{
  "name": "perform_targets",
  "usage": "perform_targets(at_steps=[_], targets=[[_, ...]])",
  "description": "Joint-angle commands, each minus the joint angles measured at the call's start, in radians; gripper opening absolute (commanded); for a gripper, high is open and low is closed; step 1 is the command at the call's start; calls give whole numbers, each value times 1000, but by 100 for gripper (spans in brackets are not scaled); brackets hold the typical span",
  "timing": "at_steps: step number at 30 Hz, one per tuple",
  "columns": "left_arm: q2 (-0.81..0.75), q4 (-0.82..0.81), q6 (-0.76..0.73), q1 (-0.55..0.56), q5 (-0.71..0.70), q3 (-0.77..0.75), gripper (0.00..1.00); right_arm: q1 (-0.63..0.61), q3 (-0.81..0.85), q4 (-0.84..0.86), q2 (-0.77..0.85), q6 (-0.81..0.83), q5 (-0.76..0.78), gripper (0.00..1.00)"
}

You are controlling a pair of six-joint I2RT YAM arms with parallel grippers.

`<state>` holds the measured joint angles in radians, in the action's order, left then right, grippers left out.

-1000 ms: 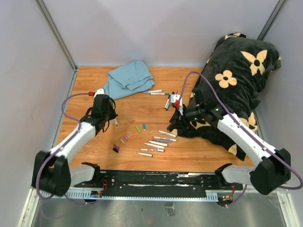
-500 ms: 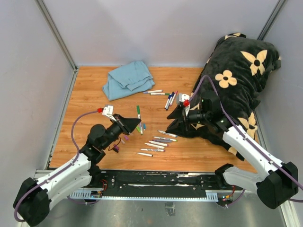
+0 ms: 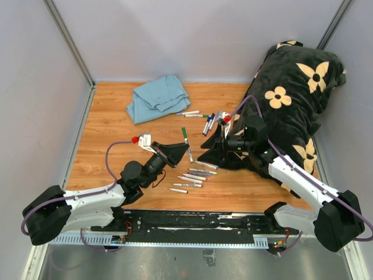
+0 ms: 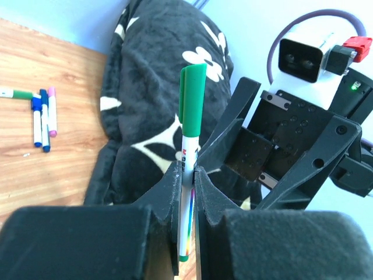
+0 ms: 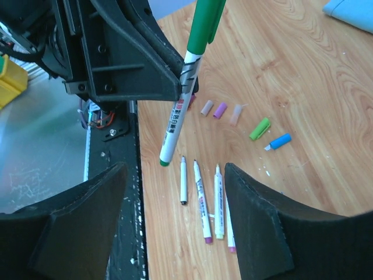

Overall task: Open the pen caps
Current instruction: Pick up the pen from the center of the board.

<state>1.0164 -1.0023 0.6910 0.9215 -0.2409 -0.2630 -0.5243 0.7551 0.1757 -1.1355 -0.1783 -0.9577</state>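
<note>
- Left gripper [image 4: 186, 174]: jaws clamped tight on the white barrel of a green-capped marker [image 4: 186, 153], which it holds tilted up above the middle of the wooden table [image 3: 111, 125].
- Its green cap [image 5: 205, 28] is on, so this pull is not yet made.
- Right gripper [image 5: 175, 170]: jaws spread wide with nothing between them, facing the marker's butt end from close by.
- Done so far: at least 6 loose short plastic caps [image 5: 236, 115] lie in a row on the wood, pinkish, purple, pale, green and blue. A row of bare white uncapped markers [image 5: 201, 201] lies just nearer.
- Left to do: the held one, then the far cluster of capped markers [image 3: 208, 123] beyond the grippers. Roughly 6, though they overlap too much for a firm count.
- Room: the black flower-print pillow [image 3: 288, 105] crowds the right arm's side. The bare wood on the left side is open.
- The crumpled blue cloth [image 3: 157, 98] sits far left, well apart.
- The loose caps and barrels lie under the working spot, so a low move could scatter them.
</note>
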Motion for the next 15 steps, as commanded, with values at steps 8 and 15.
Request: perform_targets(at_steps=[8, 15], targets=[[146, -300, -47, 85, -129, -40, 0, -78, 18, 64, -61, -121, 55, 64], [190, -317, -44, 108, -119, -63, 0, -83, 52, 18, -78, -117, 64, 56]])
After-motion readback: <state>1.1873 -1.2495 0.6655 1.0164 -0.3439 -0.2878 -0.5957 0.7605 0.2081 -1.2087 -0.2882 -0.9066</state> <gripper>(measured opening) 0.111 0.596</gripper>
